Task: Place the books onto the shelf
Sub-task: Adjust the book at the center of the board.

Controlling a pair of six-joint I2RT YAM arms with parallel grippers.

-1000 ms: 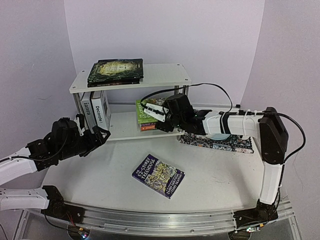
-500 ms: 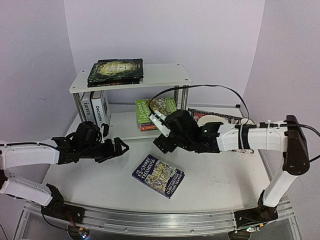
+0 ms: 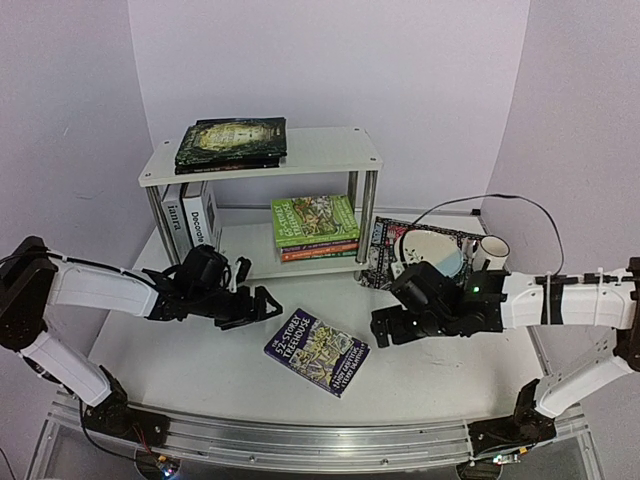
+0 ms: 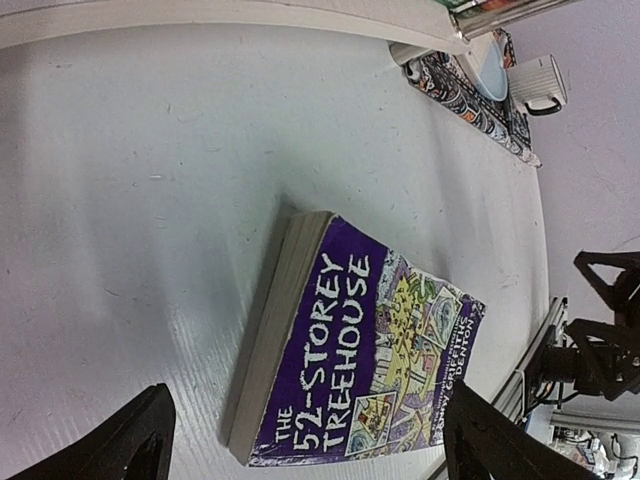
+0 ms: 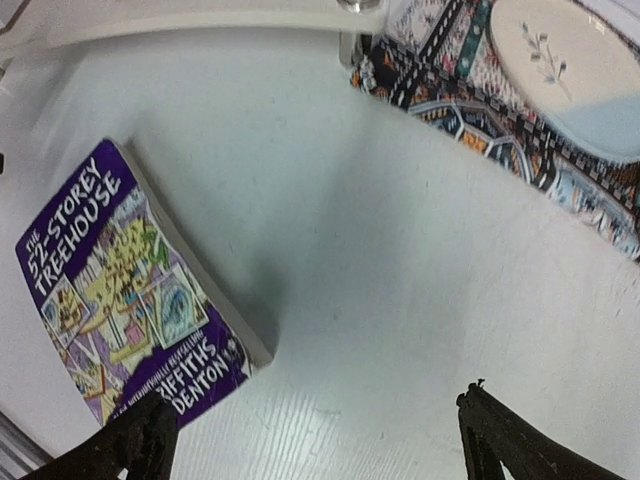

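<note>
Lying diagonal, purple book, title end toward left gripper

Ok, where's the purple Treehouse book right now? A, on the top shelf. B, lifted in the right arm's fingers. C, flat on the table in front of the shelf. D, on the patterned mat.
C: the purple book lies flat on the table, in front of the shelf, with nothing gripping it.

My left gripper hangs left of centre in the top view, fingers spread wide, arm stretched low from the left edge. My right gripper gapes right of centre.
</note>
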